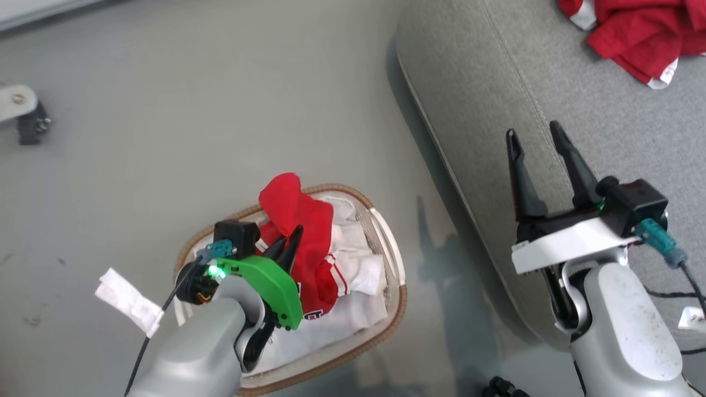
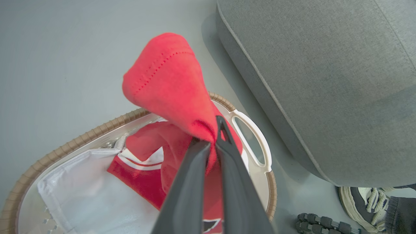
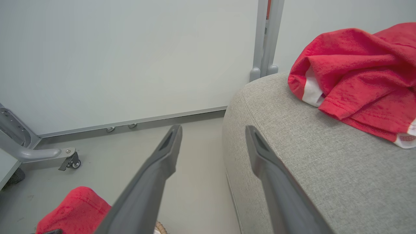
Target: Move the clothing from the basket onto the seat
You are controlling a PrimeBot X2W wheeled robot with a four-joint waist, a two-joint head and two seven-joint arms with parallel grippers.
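Roughly at six o'clock in the head view, the basket point(image 1: 401, 300) is seen on the grey floor point(image 1: 165, 138), its brown woven-look rim ringing a cream wall. It is lined with a white liner point(image 1: 353, 322), crumpled across the bottom. One red garment point(image 1: 300, 220) with white stripes is held partly within it. A fold is pinched between the fingers of the left gripper point(image 1: 291, 240), which are closed tightly on the cloth. A bunched end is raised above the rim toward twelve o'clock, while the rest is draped onto the liner. In the left wrist view a stitched hem is shown on that raised end. Black-and-white lettering point(image 1: 313, 315) is printed on the lower part of the garment, at the gripper's five o'clock; it is cut off by folds and cannot be read.

The seat point(image 1: 496, 110) is placed at two to three o'clock, just beside the basket, with a strip of floor left between them. A second red garment point(image 1: 640, 33) with white trim is laid crumpled on it at one o'clock. The right gripper point(image 1: 534, 132) is held over the seat's edge at four o'clock, its fingers spread wide with nothing between them. A paper tag point(image 1: 695, 318) beside the right forearm is marked, but too small to be read.
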